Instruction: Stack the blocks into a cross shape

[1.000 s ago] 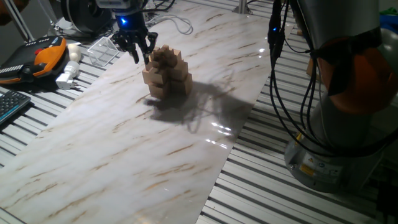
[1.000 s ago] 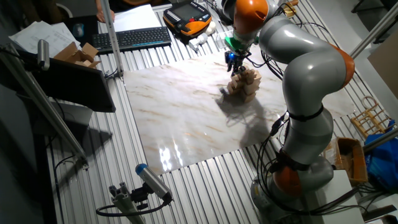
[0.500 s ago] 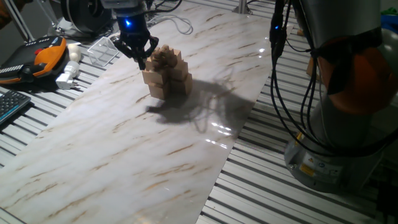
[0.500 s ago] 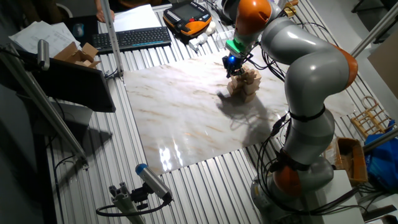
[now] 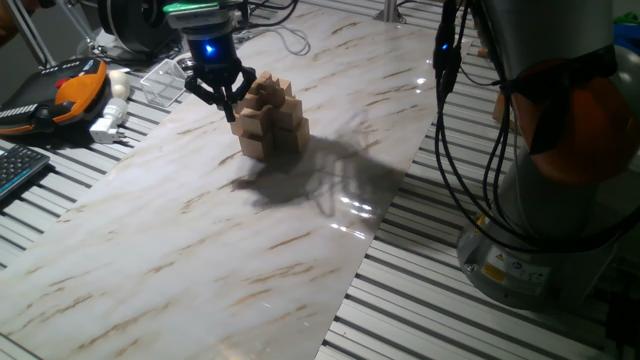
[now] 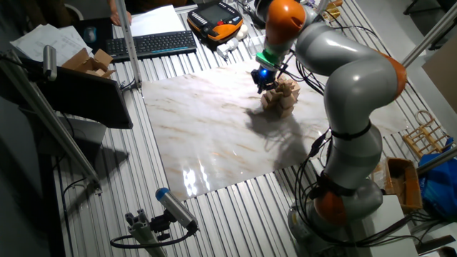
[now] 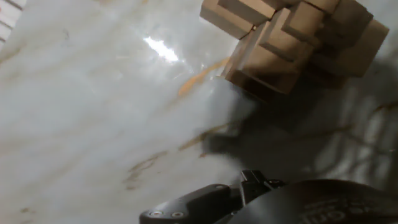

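A marbled slab (image 5: 200,230) covers the slatted table. The cross shape (image 5: 268,118) stands near the slab's far end, a tiered pile of tan cubes. The gripper (image 5: 222,97) hangs just beside the pile's upper tiers (contact cannot be told); its fingers are drawn shut and hold nothing. In the hand view, the pile (image 7: 292,37) sits at the top right.

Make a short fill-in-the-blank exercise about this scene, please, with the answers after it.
1. The pile of wooden cubes stands on a ____-patterned board.
2. The gripper carries a glowing ____ light.
3. In one fixed view, the handheld controller at the left edge is black and ____.

Missing words: marble; blue; orange
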Robot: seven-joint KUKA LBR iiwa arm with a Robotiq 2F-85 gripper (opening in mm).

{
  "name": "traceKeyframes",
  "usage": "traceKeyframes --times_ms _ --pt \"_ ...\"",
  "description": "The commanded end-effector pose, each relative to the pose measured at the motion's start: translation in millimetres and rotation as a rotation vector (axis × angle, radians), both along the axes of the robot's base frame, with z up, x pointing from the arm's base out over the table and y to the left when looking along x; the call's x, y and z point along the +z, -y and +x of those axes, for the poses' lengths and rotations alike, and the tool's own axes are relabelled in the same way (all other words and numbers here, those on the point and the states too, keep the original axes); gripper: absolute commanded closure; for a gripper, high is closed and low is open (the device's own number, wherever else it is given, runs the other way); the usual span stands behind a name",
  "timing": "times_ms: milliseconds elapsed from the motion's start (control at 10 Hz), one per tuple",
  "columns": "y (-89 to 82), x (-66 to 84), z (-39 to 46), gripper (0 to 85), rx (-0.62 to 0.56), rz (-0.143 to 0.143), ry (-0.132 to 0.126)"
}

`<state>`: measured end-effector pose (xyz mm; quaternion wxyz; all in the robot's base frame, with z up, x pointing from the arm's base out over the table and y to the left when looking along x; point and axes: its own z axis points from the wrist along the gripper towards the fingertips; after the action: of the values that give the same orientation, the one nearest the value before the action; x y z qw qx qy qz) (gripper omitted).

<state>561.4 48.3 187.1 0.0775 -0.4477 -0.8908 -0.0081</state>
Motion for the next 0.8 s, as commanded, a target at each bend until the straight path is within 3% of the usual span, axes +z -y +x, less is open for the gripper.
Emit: traceKeyframes --times_ms 0,100,300,500,700 --pt "0.4 0.1 0.0 85.0 0.437 0.002 -0.006" --pt "0.7 0.2 -0.1 85.0 0.482 -0.002 0.000" --pt "1.2 -0.1 0.4 85.0 0.535 0.019 0.024" --pt "1.1 0.0 0.0 85.0 0.661 0.016 0.049" --pt "1.1 -0.1 0.1 85.0 0.781 0.027 0.058"
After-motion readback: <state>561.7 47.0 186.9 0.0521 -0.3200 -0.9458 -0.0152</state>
